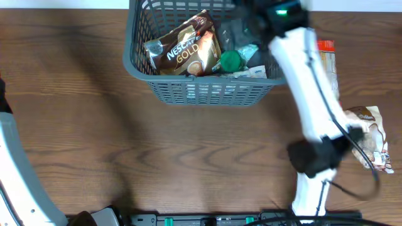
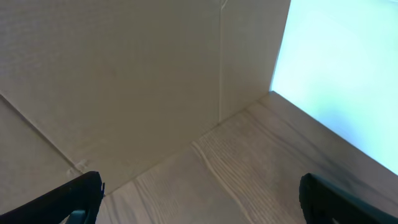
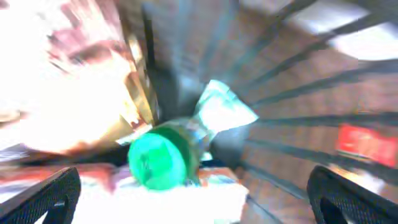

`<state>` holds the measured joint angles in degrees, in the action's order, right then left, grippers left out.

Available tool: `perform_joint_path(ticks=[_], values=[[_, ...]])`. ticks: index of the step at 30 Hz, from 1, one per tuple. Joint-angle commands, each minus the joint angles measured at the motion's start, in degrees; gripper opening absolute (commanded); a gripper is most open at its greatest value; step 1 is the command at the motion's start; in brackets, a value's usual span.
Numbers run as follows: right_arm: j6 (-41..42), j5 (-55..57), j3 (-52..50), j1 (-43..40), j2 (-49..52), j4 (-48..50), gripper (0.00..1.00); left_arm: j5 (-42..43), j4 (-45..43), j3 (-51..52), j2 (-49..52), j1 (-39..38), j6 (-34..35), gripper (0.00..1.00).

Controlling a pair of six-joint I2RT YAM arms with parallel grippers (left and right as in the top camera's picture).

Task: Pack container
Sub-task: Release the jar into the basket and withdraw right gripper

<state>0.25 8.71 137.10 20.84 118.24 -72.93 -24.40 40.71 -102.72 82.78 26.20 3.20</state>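
Note:
The blue-grey lattice basket [image 1: 201,93] stands at the top middle of the table. Inside it lie a brown Nescafe Gold packet [image 1: 185,47], a green-capped item [image 1: 230,60] and a white packet [image 1: 254,72]. My right gripper [image 1: 260,28] hovers over the basket's right part, open and empty. In the right wrist view the green cap [image 3: 157,163] and the pale packet [image 3: 186,202] lie below the spread fingers, and the basket's lattice wall [image 3: 298,81] rises on the right. My left gripper [image 2: 199,199] is open over bare wood, away from the basket.
Outside the basket on the right lie a red-topped packet [image 1: 328,59] and a white-brown packet [image 1: 370,135], partly under my right arm. A beige board wall [image 2: 124,81] fills the upper left of the left wrist view.

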Motion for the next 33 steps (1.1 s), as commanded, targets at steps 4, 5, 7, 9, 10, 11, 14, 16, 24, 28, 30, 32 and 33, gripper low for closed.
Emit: perform_joint_path(ticks=[4, 5, 7, 9, 10, 11, 14, 16, 24, 28, 30, 32, 33], values=[[5.95, 10.86, 4.13, -7.10, -16.52, -5.16, 0.99, -0.72, 0.04, 0.11, -0.04, 0.26, 0.55, 0.99], [5.95, 11.10, 4.13, -9.20, -17.66, -5.75, 0.99, -0.72, 0.04, 0.11, -0.04, 0.26, 0.55, 0.99], [6.21, 9.99, 4.13, -14.49, -19.28, -6.88, 0.99, -0.72, 0.04, 0.11, -0.04, 0.26, 0.55, 0.99], [6.16, 7.54, 4.13, -19.87, -19.71, -8.31, 0.99, -0.72, 0.04, 0.11, -0.04, 0.26, 0.55, 0.99], [6.14, 6.03, 4.11, -22.97, -19.67, -9.33, 0.99, -0.72, 0.04, 0.11, -0.04, 0.26, 0.55, 0.99], [6.08, 4.52, 4.02, -25.90, -19.32, -10.38, 0.99, -0.72, 0.04, 0.11, -0.04, 0.26, 0.55, 0.99], [4.22, 1.22, 3.50, -32.61, -17.64, -12.00, 0.99, -0.72, 0.04, 0.11, -0.04, 0.26, 0.55, 0.99], [2.27, -1.03, 3.23, -36.15, -15.63, -12.39, 0.99, -0.72, 0.04, 0.11, -0.04, 0.26, 0.55, 0.99], [-1.05, -3.02, 3.13, -39.91, -3.08, -14.27, 0.99, -0.72, 0.04, 0.11, -0.04, 0.26, 0.55, 0.98], [-3.65, -6.19, 3.13, -39.50, 5.27, -13.94, 0.99, -0.72, 0.04, 0.11, -0.04, 0.26, 0.55, 0.99], [-3.82, -6.14, 3.13, -39.08, 9.14, -13.64, 0.99, -0.72, 0.04, 0.11, -0.04, 0.26, 0.55, 0.99], [-4.72, -6.14, 3.13, -38.75, 12.68, -13.35, 0.99, -0.72, 0.04, 0.11, -0.04, 0.26, 0.55, 0.98], [-5.09, -6.19, 3.13, -38.62, 14.40, -13.18, 0.99, -0.72, 0.04, 0.11, -0.04, 0.26, 0.55, 0.99]])
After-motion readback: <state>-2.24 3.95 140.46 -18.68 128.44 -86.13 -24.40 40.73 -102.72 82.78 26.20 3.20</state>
